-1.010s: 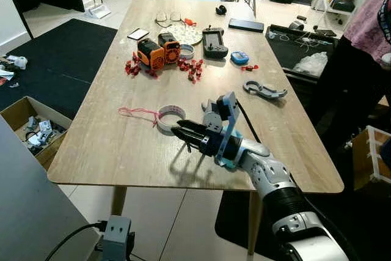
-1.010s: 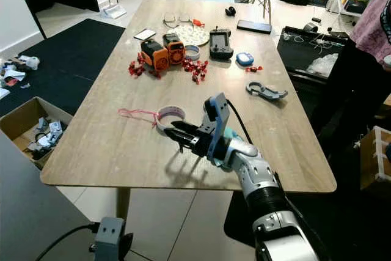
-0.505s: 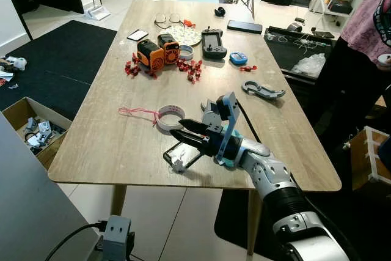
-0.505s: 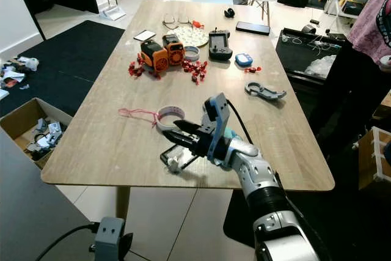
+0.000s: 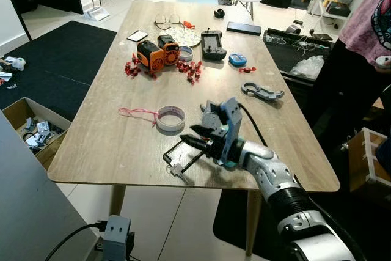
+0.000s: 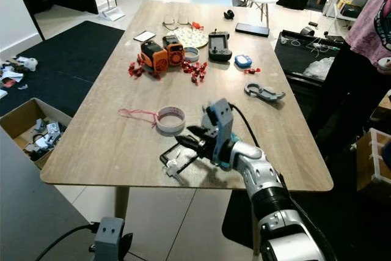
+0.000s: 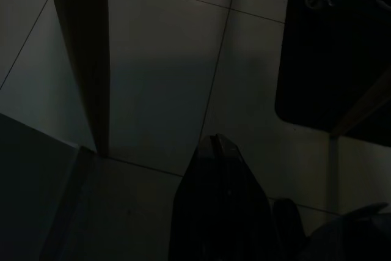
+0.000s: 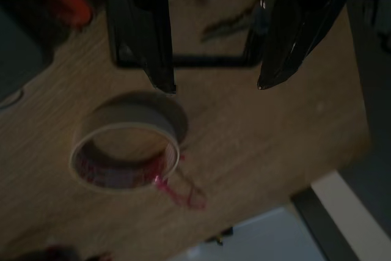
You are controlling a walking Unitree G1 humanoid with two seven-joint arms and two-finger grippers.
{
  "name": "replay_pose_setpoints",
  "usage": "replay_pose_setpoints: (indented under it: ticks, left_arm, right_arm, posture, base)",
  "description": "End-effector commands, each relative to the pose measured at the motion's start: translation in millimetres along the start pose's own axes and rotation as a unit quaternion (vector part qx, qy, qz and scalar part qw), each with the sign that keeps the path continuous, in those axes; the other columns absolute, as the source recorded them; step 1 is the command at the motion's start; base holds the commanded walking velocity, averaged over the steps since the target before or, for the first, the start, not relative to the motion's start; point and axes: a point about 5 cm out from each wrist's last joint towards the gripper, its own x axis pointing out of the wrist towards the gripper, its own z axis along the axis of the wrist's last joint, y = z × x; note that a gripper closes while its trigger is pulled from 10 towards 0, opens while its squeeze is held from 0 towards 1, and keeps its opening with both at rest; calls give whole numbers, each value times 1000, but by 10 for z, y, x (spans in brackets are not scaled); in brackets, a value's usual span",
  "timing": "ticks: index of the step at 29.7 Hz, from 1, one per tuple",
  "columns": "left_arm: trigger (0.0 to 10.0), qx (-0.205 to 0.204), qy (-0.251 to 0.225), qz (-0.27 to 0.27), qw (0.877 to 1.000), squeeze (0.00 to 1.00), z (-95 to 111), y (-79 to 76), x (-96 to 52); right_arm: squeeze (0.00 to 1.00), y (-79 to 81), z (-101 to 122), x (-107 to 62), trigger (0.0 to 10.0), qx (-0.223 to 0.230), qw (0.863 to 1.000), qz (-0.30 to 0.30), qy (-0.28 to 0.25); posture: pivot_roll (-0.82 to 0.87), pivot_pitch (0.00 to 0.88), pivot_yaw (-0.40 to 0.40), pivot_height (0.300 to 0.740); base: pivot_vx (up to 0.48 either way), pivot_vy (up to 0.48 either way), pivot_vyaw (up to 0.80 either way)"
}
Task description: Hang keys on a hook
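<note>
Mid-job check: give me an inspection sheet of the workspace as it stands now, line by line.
Surface: wooden table, with the black frame and keys near its front edge.
Job's things: keys on a black square frame lying flat by the front edge; hook: nothing seen.
Clutter: tape roll with red string, orange devices, controller, phone.
Grippers: right gripper open, just over the frame; left arm hangs idle.
Cables: black cable along the right arm.
Surroundings: person at the table's right, cardboard box on the floor.
</note>
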Motion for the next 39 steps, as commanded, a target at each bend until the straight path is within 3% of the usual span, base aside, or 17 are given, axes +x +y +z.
replay_pose_setpoints:
  ticks: [1, 7, 14, 28, 35, 39]
  left_arm:
    - [10000, -5, 14, -2, 1000, 0, -81, -31, -36]
    - [10000, -6, 10, 4, 1000, 0, -77, -9, -45]
    - [10000, -5, 11, 4, 1000, 0, -94, -9, -61]
    - [10000, -10, 7, 8, 1000, 0, -97, -29, -63]
    - [10000, -15, 5, 6, 1000, 0, -101, -37, -69]
    - [10000, -18, 1, 4, 1000, 0, -94, -36, -70]
  right_arm:
    - [0, 32, -131, -5, 10000, -1, 1000, 5, 20]
    - [0, 95, -127, 16, 10000, 19, 999, 19, -17]
    - [0, 79, -254, 24, 10000, 12, 1000, 5, 6]
    - [0, 349, -274, 277, 10000, -19, 997, 69, 16]
    - [0, 407, -303, 282, 10000, -27, 996, 89, 17]
    - [0, 382, -343, 206, 10000, -29, 998, 51, 4]
  posture:
    - [50, 88, -57, 740]
    - [55, 95, -58, 740]
    - [47, 98, -55, 740]
    - [52, 104, -73, 740]
    - [54, 104, -74, 740]
    - [50, 105, -72, 740]
  base:
    - [0, 0, 0]
    - [0, 0, 0]
    - [0, 0, 0]
    - [0, 0, 0]
    - [0, 0, 0]
    - [0, 0, 0]
